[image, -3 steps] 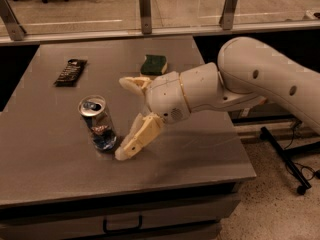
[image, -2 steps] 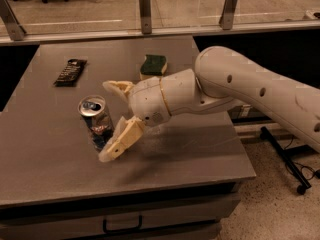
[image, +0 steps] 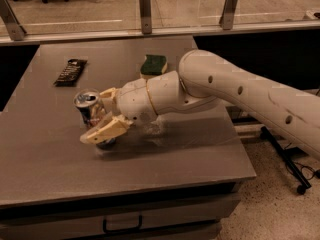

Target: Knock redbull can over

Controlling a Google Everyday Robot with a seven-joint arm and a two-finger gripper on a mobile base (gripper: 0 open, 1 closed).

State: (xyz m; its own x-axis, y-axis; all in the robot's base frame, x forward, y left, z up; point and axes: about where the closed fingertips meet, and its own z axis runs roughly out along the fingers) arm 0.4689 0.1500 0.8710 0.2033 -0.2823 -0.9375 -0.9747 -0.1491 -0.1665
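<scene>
Dim, warm, brownish light falls from above. The cream two-finger gripper (image: 95, 115), fingers spread at the slim silver-and-blue redbull can (image: 88, 106), casts a soft shadow on the grey tabletop (image: 175, 154). The can's top glints faintly.

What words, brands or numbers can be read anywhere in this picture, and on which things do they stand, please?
No text can be quoted.
redbull can: printing on its side, too blurred to read.
snack wrapper: pale marks, too small to read.
sponge: no text.
pincer, open around the can on the table: no text.
</scene>
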